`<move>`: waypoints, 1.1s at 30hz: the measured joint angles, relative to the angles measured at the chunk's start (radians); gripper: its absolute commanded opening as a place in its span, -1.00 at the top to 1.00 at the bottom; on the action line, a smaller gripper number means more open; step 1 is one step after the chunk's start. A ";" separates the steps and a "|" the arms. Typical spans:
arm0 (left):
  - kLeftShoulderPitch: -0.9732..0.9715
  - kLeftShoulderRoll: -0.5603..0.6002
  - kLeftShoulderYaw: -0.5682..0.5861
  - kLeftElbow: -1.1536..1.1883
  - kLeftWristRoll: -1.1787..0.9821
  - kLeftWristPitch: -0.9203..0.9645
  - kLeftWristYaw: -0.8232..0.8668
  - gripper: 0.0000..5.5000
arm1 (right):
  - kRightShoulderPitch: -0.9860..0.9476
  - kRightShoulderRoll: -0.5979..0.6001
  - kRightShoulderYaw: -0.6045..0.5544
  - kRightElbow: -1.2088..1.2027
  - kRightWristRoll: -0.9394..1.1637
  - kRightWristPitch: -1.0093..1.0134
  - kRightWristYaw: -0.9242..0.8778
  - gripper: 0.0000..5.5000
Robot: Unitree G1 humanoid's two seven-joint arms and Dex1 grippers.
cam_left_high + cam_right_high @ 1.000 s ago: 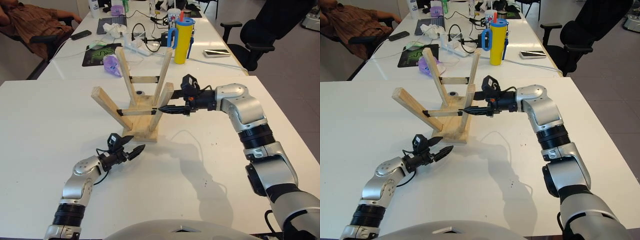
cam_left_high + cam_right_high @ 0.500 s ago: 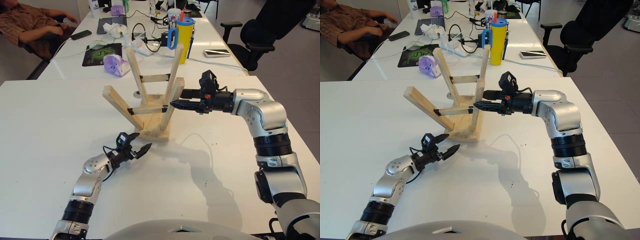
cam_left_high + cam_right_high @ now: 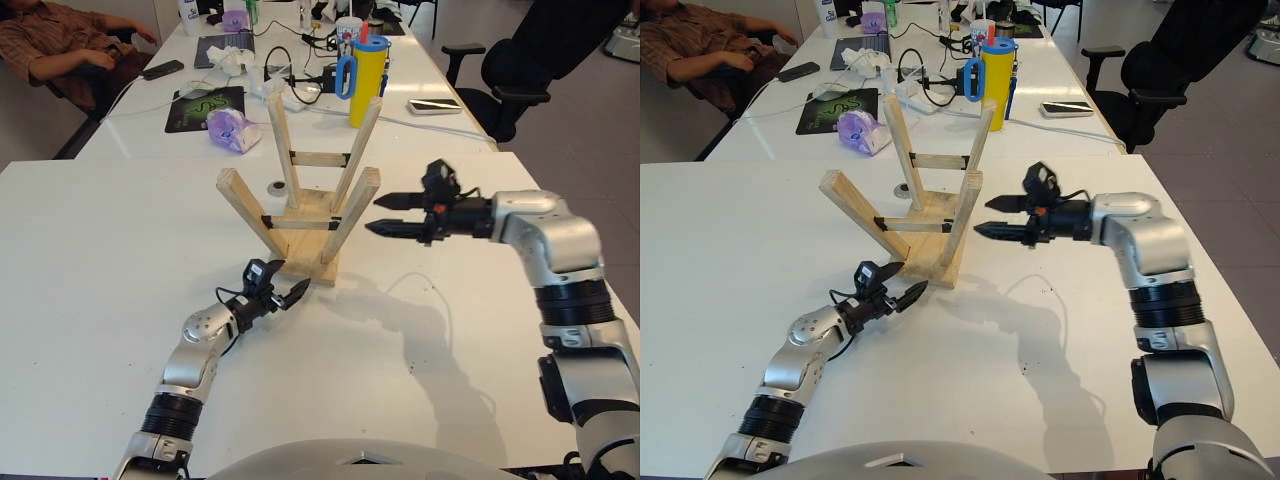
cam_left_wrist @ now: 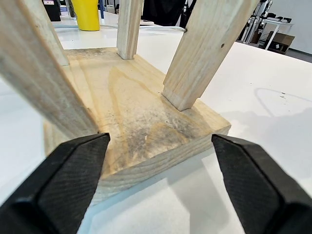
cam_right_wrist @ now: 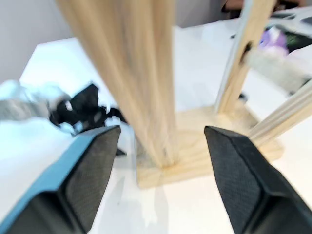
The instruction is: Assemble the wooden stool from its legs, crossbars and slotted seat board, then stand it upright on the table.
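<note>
The wooden stool (image 3: 305, 205) stands upside down on the white table (image 3: 90, 260), its seat board (image 3: 312, 262) on the tabletop and its legs splayed upward, joined by crossbars (image 3: 322, 159). My left gripper (image 3: 287, 283) is open, low over the table at the seat board's near corner; in the left wrist view the board (image 4: 136, 97) lies just beyond its fingers (image 4: 73, 180). My right gripper (image 3: 380, 214) is open in the air, a short gap to the right of the stool's right leg (image 5: 136, 83), touching nothing.
On the table behind stand a yellow bottle with a blue handle (image 3: 365, 70), a purple lump (image 3: 228, 130), a dark mouse pad (image 3: 200, 108), a phone (image 3: 433, 105) and cables. A small round object (image 3: 275, 187) lies behind the stool. Bare tabletop extends left and in front.
The head camera held still. My right gripper drew back to the right, away from the stool's leg, and opened. My left gripper moved up closer to the seat board.
</note>
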 measured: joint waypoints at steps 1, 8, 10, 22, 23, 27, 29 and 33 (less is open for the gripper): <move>-0.006 -0.001 -0.004 0.005 0.011 0.000 0.006 -0.43 | -0.025 0.000 -0.039 0.002 0.038 0.023 -0.007 -0.09; -0.037 0.011 -0.036 0.033 0.077 0.002 0.044 -0.43 | -0.236 0.133 -0.222 -0.064 0.267 0.094 -0.239 0.24; -0.044 0.013 -0.041 0.036 0.083 0.002 0.044 -0.43 | -0.238 0.215 -0.213 -0.095 0.267 0.064 -0.335 0.24; -0.065 0.018 -0.049 0.044 0.084 -0.005 0.041 -0.43 | -0.038 0.492 0.017 -0.168 0.197 -0.057 -0.706 0.24; -0.067 0.017 -0.050 0.051 0.085 -0.002 0.042 -0.43 | -0.031 0.483 0.051 -0.171 0.163 -0.095 -0.710 0.24; -0.066 0.016 -0.057 0.065 0.089 0.003 0.046 -0.43 | -0.017 0.470 0.099 -0.177 0.102 -0.170 -0.715 0.24; -0.076 0.015 -0.066 0.082 0.096 0.004 0.051 -0.43 | -0.029 0.474 0.068 -0.165 0.137 -0.142 -0.717 0.24; -0.092 0.012 -0.066 0.096 0.095 0.004 0.052 -0.43 | -0.108 0.461 -0.109 -0.153 0.341 -0.031 -0.757 0.24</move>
